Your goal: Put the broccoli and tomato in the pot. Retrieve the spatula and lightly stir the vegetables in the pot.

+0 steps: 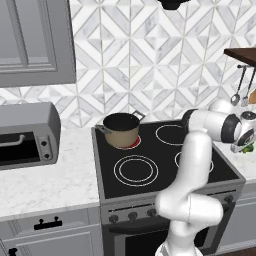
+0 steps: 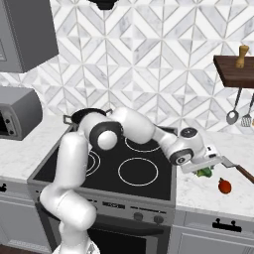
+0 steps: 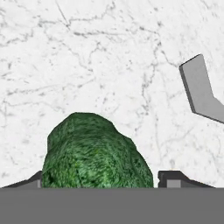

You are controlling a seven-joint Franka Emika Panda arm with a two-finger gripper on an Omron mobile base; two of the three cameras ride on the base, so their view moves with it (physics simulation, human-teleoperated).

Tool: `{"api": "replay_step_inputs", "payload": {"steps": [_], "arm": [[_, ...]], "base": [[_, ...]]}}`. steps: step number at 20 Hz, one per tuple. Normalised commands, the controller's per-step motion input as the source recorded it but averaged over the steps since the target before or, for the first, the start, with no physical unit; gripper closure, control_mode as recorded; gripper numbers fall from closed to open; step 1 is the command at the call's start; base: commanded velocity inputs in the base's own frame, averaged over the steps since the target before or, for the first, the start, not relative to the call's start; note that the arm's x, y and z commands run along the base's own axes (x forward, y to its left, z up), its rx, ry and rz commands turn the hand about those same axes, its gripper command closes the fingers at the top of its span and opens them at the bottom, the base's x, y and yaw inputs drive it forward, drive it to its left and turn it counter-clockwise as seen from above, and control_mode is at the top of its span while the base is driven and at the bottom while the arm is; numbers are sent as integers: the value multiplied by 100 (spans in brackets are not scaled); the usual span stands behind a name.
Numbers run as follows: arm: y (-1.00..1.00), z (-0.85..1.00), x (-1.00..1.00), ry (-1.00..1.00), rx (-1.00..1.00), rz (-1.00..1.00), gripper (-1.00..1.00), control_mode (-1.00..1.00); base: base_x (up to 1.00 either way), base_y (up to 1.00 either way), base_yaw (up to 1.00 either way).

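Green broccoli (image 3: 94,151) between fingertips (image 3: 173,178) of hand (image 3: 98,181), jaws apart, grip unclear

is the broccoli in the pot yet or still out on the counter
Out. The broccoli sits on the marble counter right of the stove, far from the pot.

The broccoli (image 2: 204,172) is mostly tucked under the gripper (image 2: 202,167) in the right base view, just a green bit peeking out. Spatula (image 2: 237,167) handle runs off the right edge there. Can't tell if the fingers actually touch the broccoli.
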Motion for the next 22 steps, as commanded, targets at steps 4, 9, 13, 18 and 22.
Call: {"api": "replay_step_inputs", "payload": {"steps": [4, 9, 13, 18, 22], "arm": [[8, 4, -18, 0, 0, 2, 100, -100], [51, 38, -34, -5, 1, 2, 100, -100], [99, 89, -30, -10, 0, 1, 100, -100], [100, 100, -18, -2, 0, 0, 100, -100], [100, 100, -19, 0, 0, 0, 100, -100]], "base": [[0, 0, 0], [0, 0, 0], [0, 0, 0], [0, 0, 0], [0, 0, 0]]}}
